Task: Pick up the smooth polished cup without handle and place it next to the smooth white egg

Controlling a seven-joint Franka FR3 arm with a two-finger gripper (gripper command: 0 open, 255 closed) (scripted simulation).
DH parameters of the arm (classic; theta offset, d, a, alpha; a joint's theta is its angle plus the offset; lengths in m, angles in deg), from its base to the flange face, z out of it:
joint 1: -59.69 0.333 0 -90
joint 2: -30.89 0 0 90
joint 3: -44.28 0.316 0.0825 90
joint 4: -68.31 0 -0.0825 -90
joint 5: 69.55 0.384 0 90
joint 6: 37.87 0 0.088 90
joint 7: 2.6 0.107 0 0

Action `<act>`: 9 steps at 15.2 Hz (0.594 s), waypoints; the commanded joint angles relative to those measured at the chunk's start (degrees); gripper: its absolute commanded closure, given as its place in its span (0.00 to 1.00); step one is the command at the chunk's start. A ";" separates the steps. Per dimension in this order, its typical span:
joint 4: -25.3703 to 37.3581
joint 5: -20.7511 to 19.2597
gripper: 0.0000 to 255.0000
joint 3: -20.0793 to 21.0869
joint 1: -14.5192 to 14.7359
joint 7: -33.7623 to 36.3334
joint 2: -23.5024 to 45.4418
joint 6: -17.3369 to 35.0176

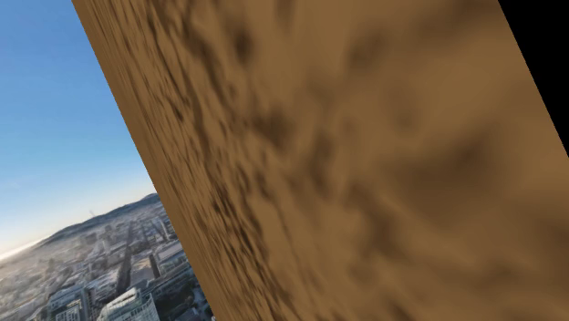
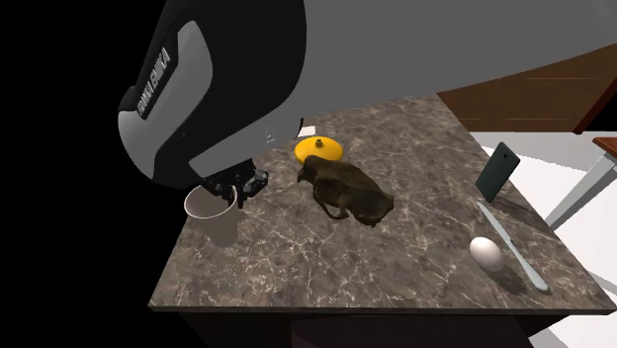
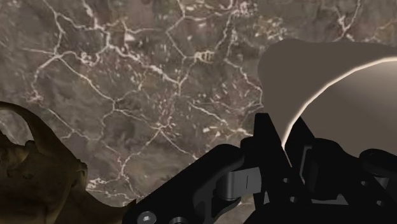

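I see the cup (image 2: 216,219), smooth, pale grey and handleless, standing upright with its mouth up and long axis vertical. It is near the left edge, in the second exterior view, of the dark, white-veined marble desk (image 2: 396,272). My gripper (image 2: 235,188) sits at its rim; I cannot tell whether it grips. The smooth white egg (image 2: 484,253) lies on its side, well apart.

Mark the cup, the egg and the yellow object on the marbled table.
cup (image 2: 220,228), second exterior view, on its pale outer wall.
egg (image 2: 484,253), second exterior view, on the middle of its shell.
yellow object (image 2: 321,152), second exterior view, on its middle.
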 commanded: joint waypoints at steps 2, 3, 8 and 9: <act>0.97 0.78 1.00 -0.22 0.08 -0.48 -1.30 -2.10; 1.37 1.05 1.00 -0.33 0.10 -0.66 -1.77 -2.92; 3.58 2.08 1.00 -0.88 0.17 -1.37 -3.84 -6.97; 4.05 2.24 1.00 -1.00 0.18 -1.47 -4.20 -7.77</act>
